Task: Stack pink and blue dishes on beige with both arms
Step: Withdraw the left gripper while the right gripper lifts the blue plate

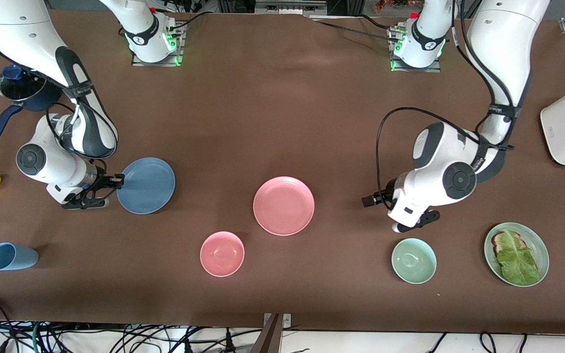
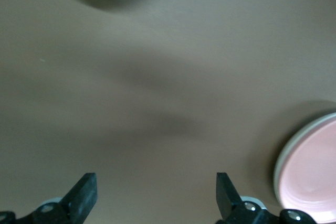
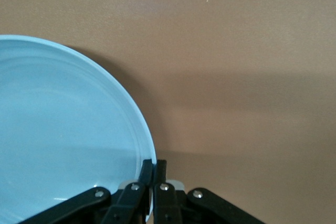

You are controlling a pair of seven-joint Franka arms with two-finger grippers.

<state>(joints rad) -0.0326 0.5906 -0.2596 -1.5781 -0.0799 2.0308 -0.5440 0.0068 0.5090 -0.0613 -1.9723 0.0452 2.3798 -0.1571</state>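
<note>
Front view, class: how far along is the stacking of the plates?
Done: the pink plate seems already stacked; the left wrist view shows a pale rim under it, probably beige. In hand: the right gripper is shut on the blue plate. Left: set blue on pink. The left gripper hangs open over the table.

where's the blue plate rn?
Toward the right arm's end of the table, the blue plate has its rim pinched by the right gripper.
</note>
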